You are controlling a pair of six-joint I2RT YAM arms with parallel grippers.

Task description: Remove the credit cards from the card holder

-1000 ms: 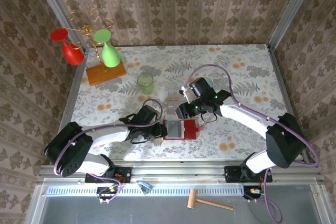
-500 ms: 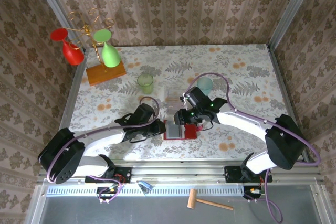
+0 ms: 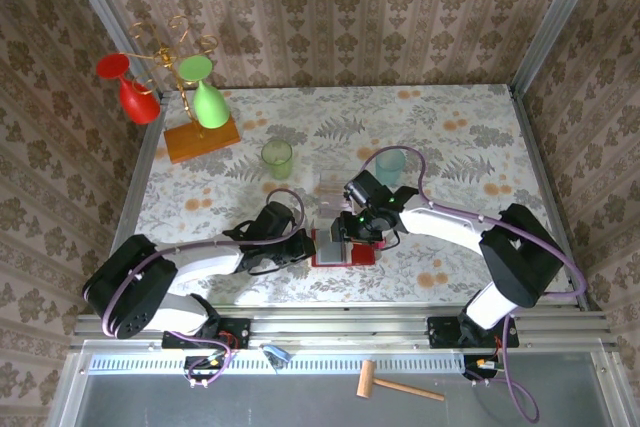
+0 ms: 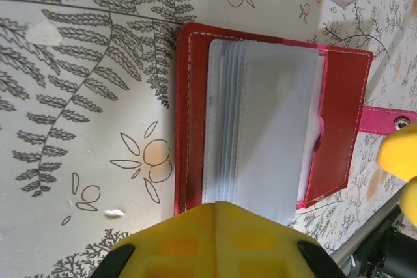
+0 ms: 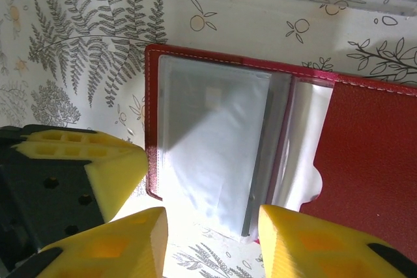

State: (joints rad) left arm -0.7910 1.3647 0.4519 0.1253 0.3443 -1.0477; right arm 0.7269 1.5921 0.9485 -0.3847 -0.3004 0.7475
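Both arms reach inward from their bases with elbows bowed outward, and the wrists nearly meet. The left gripper (image 3: 306, 246) points rightward with its jaws pressed together. The right gripper (image 3: 343, 237) angles down toward it, its jaws spread apart with the yellow fingertips (image 5: 111, 252) separated.

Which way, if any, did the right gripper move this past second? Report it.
Yes. The right gripper came down and slightly nearer, away from the pale blue cup, over the red card holder.

Lab robot cell — wallpaper-print walls (image 3: 330, 7) w/ alu frame posts (image 3: 555, 17) round a floral-print table (image 3: 470, 117).
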